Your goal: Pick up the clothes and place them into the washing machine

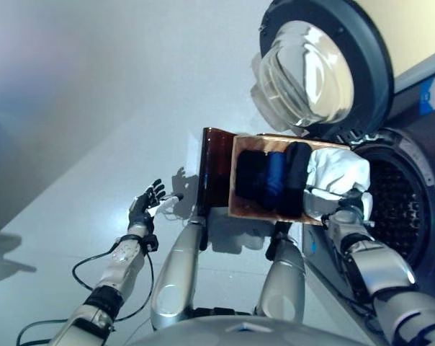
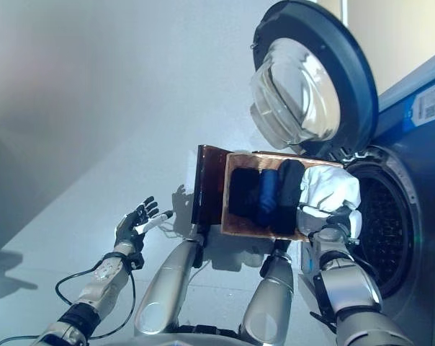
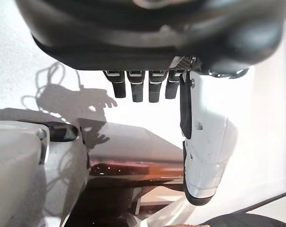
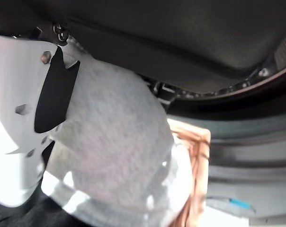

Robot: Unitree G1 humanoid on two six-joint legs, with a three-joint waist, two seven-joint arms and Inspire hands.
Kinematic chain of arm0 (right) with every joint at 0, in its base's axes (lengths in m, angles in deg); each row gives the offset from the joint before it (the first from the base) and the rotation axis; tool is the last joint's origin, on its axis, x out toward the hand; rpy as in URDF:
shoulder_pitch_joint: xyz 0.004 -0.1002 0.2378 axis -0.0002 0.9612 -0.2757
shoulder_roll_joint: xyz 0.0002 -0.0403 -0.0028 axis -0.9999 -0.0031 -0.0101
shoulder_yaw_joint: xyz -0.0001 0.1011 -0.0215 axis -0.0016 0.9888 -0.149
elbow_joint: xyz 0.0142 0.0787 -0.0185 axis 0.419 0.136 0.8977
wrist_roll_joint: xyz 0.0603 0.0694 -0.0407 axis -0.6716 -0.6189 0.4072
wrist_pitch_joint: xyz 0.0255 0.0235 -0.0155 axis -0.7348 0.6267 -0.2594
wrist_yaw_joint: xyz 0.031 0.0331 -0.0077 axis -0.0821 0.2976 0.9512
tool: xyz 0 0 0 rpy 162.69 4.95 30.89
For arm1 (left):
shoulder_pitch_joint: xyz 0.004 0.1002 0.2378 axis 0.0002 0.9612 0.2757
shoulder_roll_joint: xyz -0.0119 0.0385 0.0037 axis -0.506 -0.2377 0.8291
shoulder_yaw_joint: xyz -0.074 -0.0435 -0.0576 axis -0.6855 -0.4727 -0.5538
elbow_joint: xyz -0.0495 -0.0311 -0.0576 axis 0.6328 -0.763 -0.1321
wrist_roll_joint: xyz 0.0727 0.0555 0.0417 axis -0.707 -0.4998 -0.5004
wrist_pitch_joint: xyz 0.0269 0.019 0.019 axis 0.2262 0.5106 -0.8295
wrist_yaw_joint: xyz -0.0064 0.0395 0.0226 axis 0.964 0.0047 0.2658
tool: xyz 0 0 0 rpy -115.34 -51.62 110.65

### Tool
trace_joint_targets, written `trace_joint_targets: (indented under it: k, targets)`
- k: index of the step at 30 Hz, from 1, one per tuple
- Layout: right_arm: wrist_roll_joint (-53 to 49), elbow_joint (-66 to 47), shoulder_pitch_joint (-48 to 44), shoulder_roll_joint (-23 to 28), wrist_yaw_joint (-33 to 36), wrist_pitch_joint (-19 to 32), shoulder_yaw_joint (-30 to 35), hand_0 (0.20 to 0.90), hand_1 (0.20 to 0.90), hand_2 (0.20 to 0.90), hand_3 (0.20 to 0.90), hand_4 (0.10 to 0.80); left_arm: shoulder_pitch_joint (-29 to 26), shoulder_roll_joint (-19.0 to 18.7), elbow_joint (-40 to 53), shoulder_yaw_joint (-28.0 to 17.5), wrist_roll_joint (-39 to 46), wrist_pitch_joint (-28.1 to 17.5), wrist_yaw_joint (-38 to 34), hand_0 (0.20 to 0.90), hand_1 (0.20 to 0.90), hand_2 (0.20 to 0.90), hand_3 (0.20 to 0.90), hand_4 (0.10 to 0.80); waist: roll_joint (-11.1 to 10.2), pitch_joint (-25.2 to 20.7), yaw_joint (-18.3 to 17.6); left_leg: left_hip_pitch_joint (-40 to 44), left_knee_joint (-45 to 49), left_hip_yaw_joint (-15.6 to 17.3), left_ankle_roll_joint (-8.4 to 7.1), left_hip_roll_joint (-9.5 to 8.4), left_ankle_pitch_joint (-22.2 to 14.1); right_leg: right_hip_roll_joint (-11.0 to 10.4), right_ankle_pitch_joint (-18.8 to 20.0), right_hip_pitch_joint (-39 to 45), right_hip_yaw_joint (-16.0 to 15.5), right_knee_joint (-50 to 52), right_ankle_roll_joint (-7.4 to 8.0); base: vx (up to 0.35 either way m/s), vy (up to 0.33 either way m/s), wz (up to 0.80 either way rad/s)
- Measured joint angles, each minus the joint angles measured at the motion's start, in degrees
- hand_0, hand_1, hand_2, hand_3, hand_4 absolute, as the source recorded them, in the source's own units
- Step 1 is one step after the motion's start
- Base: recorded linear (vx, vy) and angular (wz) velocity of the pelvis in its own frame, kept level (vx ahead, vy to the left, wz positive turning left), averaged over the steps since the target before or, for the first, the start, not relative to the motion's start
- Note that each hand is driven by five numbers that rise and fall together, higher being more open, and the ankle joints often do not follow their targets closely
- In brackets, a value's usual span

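A white garment (image 1: 338, 171) hangs at the right end of a brown basket (image 1: 233, 189), just in front of the washing machine's open drum (image 1: 399, 205). My right hand (image 1: 349, 209) is just starting to close on it from below; in the right wrist view the white cloth (image 4: 114, 161) fills the space against the thumb cover (image 4: 20, 118). Black and blue clothes (image 1: 275, 176) lie packed side by side in the basket. My left hand (image 1: 147, 200) is open and holds nothing, out to the left over the floor, its fingers (image 3: 147, 85) straight.
The washer's round door (image 1: 318, 65) stands swung open above the basket, its glass bowl facing out. A dark brown lid or panel (image 1: 216, 169) stands against the basket's left side. Pale floor spreads to the left.
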Motion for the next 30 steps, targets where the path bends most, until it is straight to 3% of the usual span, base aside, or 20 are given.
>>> trace_joint_targets:
  k: [19,24,30]
  targets:
    - [2.0,-0.2,-1.2,1.0,-0.2,-0.2,0.7,0.2,0.2,0.2,0.2,0.3,0.8,-0.4,1.2,0.1,-0.2,0.1,0.4,0.9,0.9,0.9,0.9,0.8,1.1,-0.9,-0.1,-1.0,1.7,0.4,-0.07,0.07,-0.2,-0.1,-0.5,-1.9,1.1,2.3,-0.05,0.0,0.004,-0.01]
    - [-4.7,-5.6,3.5,0.7,-1.5,0.9,3.4,0.2,0.2,0.2,0.2,0.3,0.6,-0.4,1.0,0.1,-0.2,0.1,0.2,0.9,0.9,0.9,0.9,0.8,0.7,-1.0,-1.3,-0.7,1.8,0.6,-0.06,0.24,-0.2,0.1,-0.4,-1.7,1.2,2.2,-0.02,0.0,0.0,0.0]
    - [-19.9,-11.0,7.4,-3.1,-3.8,4.4,10.8,0.2,0.2,0.2,0.2,0.3,1.6,-0.3,0.6,-0.4,0.1,0.2,-0.6,0.9,0.9,0.9,0.9,0.8,-0.2,-1.8,-3.6,0.3,1.6,1.5,-0.1,0.67,-0.7,0.4,-0.1,-1.1,2.2,1.2,-0.03,-0.019,-0.004,-0.11]
